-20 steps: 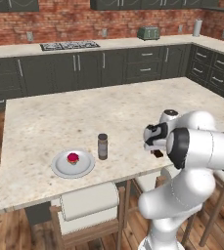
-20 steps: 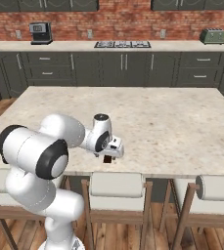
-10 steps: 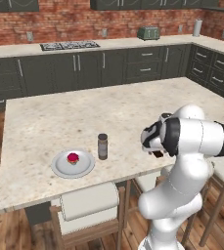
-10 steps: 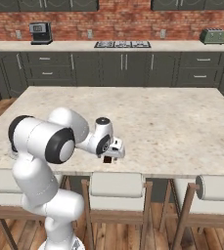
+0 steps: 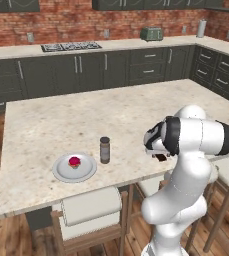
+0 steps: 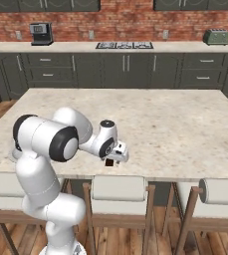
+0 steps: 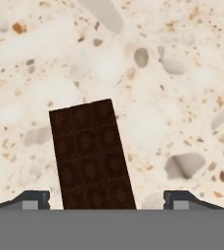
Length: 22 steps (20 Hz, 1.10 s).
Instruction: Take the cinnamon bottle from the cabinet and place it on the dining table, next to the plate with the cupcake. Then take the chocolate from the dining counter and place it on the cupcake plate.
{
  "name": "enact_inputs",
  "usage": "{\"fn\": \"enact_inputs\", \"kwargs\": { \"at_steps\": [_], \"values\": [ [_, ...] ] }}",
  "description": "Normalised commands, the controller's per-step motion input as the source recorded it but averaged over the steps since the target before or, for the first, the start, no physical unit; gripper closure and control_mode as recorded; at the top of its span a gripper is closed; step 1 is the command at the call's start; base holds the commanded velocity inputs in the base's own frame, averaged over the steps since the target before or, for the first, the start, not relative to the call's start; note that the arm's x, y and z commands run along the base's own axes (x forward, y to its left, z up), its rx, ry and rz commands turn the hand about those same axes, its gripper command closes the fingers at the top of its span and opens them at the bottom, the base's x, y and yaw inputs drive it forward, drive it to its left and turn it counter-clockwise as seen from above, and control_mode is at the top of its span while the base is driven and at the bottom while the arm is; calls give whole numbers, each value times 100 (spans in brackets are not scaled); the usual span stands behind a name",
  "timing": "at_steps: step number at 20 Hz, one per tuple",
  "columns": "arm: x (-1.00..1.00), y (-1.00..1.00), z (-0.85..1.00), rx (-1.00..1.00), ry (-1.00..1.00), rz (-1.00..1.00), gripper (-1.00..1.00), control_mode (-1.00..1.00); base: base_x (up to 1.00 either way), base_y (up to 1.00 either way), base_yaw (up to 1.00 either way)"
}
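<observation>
The cinnamon bottle (image 5: 104, 149) is already set upright on the bench (image 5: 46, 125), just beside the plate (image 5: 75, 167) carrying the cupcake (image 5: 74, 161), so the second step is judged to be in hand. The chocolate (image 7: 91, 155) lies flat on the bench, well apart from the plate toward the arm's side. The gripper (image 7: 106, 201) is held low over it, jaws wide to either side of the bar, nothing gripped. Closing on the bar is called for next.
</observation>
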Motion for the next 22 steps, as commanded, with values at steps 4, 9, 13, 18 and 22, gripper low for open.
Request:
{"fn": "enact_inputs", "kwargs": {
  "at_steps": [4, 9, 13, 18, 22],
  "values": [
    [4, 0, -52, 0, 0, 0, 100, -100, 0, 0, 0],
    [-2, 10, -18, 0, 4, 0, 100, -100, 0, 0, 0],
    [-31, 4, 54, 0, -1, 4, 100, -100, 0, 0, 0],
    [-27, 23, 100, 0, 0, 8, 100, -100, 0, 0, 0],
    [-19, 38, 100, 1, 0, 19, 100, -100, 0, 0, 0]
  ]
}}
